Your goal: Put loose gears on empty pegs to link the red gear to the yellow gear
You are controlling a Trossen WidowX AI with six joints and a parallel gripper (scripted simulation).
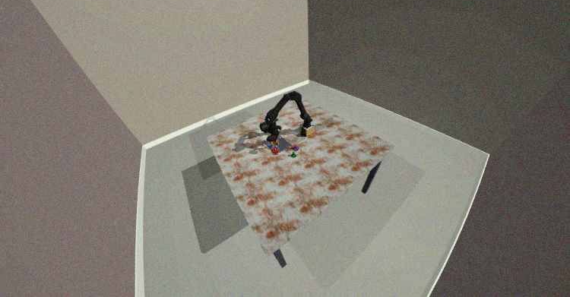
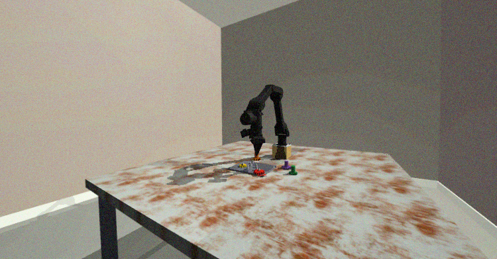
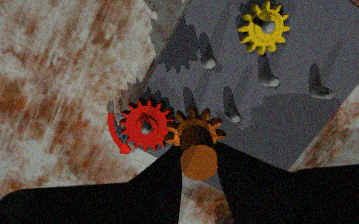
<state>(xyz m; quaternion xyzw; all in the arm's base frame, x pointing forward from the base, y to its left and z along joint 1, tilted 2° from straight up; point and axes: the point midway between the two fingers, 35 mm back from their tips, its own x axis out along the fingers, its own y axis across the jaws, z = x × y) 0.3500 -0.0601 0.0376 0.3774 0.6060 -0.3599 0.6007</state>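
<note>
My gripper (image 3: 197, 152) (image 2: 257, 155) is shut on the orange gear (image 3: 199, 131) (image 2: 256, 158) by its round knob and holds it above the grey board (image 3: 300, 137) (image 2: 267, 169). In the wrist view the orange gear appears just right of the red gear (image 3: 146, 125) (image 2: 258, 171) (image 1: 275, 150); whether their teeth touch is unclear. The yellow gear (image 3: 264, 28) (image 2: 242, 165) sits on a peg at the board's far side. Bare pegs show, among them one peg (image 3: 234, 118), another peg (image 3: 209, 63) and a third peg (image 3: 269, 81). The fingers and gear hide part of the board.
A purple gear (image 1: 295, 147) (image 2: 286, 165) and a green gear (image 1: 293, 154) (image 2: 293, 170) stand on the table beside the board. The red arrow (image 3: 115, 132) curves beside the red gear. The arm's base block (image 1: 307, 131) (image 2: 281, 152) stands behind the board.
</note>
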